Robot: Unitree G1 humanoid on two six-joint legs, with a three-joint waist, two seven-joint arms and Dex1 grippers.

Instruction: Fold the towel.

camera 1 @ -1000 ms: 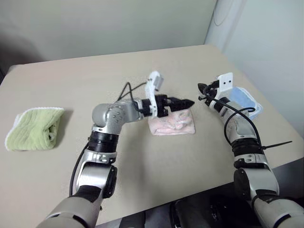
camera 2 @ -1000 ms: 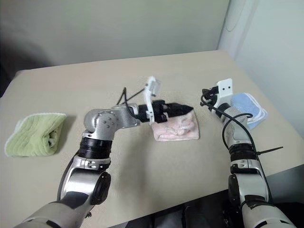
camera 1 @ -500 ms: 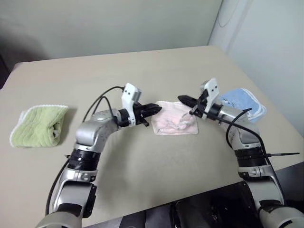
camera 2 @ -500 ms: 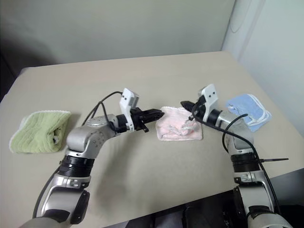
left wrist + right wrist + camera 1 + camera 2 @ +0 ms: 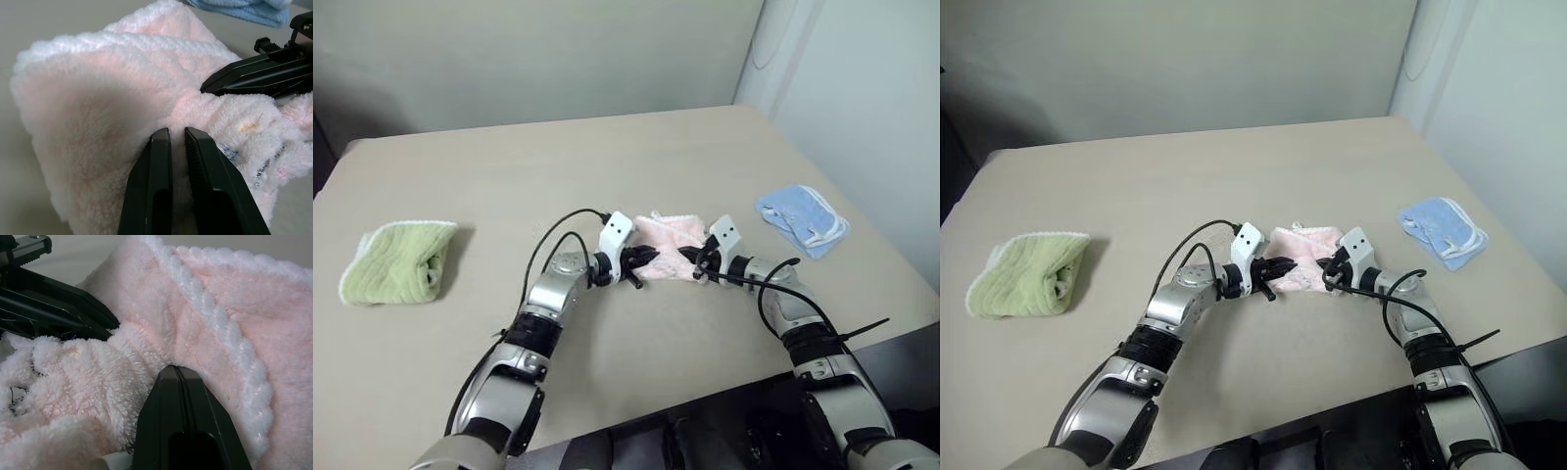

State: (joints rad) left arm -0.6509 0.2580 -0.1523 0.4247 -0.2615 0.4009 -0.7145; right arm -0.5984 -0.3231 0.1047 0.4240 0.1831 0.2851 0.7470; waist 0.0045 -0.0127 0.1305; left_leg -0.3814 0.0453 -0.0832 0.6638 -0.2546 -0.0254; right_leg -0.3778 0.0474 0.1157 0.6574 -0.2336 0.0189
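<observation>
The beige table [image 5: 636, 157] carries 3 towels. The pink towel [image 5: 668, 243] lies bunched near the middle of the table's near half, between the 2 arms. A folded light green towel [image 5: 396, 262] lies well apart on the robot's left, and a folded light blue towel [image 5: 803, 219] with white trim sits near the table's right edge.

The left arm [image 5: 548, 308] reaches in from the left and the right arm [image 5: 793, 318] from the right, so that both grippers meet at the pink towel's near edge, low over the table. The left gripper [image 5: 646, 262] presses into the towel's left near corner. In the left wrist view its 2 black fingers [image 5: 149, 191] stand almost together, only a thin slit between them, with their tips buried in the pile; whether a fold of cloth is pinched in that slit cannot be told. The right gripper [image 5: 690, 260] is at the towel's right near corner, its fingers [image 5: 183, 426] pressed fully together, tips pushed against the terry just beside the white braided edging [image 5: 220, 328]. No cloth is seen between them.

Small embroidered stitches, dark and blue thread [image 5: 230, 152], show on the crumpled part near the left gripper.
</observation>
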